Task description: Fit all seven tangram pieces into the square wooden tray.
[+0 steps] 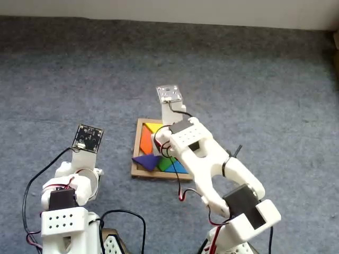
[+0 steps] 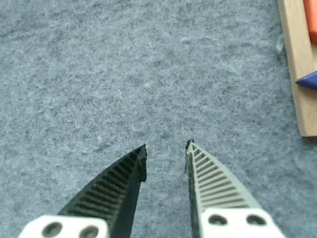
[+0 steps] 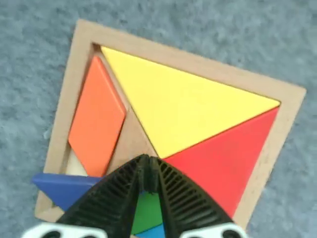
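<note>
Tray (image 3: 198, 68) under pinched right claw (image 3: 148, 161); left claw (image 2: 166, 148) spread

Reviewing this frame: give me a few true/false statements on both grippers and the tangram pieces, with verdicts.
1. The left gripper is open above the carpet, beside the tray. True.
2. The right gripper is wide open over the carpet. False: it is shut, above the tray's middle.
3. The yellow triangle lies inside the tray. True.
4. The dark blue triangle sits fully inside the tray. False: one tip pokes out over the rim.
</note>
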`<state>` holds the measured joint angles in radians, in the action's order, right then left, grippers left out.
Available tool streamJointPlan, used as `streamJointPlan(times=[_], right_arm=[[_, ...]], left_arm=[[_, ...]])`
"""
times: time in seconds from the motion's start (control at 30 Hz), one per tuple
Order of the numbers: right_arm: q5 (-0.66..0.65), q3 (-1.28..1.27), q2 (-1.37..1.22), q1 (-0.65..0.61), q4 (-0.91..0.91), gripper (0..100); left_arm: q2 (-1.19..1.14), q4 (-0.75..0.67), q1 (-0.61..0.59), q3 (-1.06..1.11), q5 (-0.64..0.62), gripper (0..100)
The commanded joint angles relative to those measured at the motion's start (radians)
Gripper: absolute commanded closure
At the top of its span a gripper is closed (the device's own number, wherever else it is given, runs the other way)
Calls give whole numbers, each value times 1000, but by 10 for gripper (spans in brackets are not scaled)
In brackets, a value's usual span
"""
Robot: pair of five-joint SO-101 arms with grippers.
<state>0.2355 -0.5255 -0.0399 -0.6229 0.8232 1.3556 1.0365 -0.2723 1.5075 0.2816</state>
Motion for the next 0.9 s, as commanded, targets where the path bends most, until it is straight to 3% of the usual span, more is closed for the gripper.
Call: streamJointPlan(times=[0.0, 0.47, 0.67, 0.87], right_arm=[[-11, 38, 61, -24, 117, 994], [-5, 51, 73, -54, 334, 994], [2, 68, 216, -62, 334, 994], [158, 27, 298, -173, 220, 994]], left_arm=[[12, -11, -13, -7, -3, 852], [12, -11, -13, -7, -3, 852], [12, -11, -13, -7, -3, 852], [12, -12, -13, -8, -3, 852]])
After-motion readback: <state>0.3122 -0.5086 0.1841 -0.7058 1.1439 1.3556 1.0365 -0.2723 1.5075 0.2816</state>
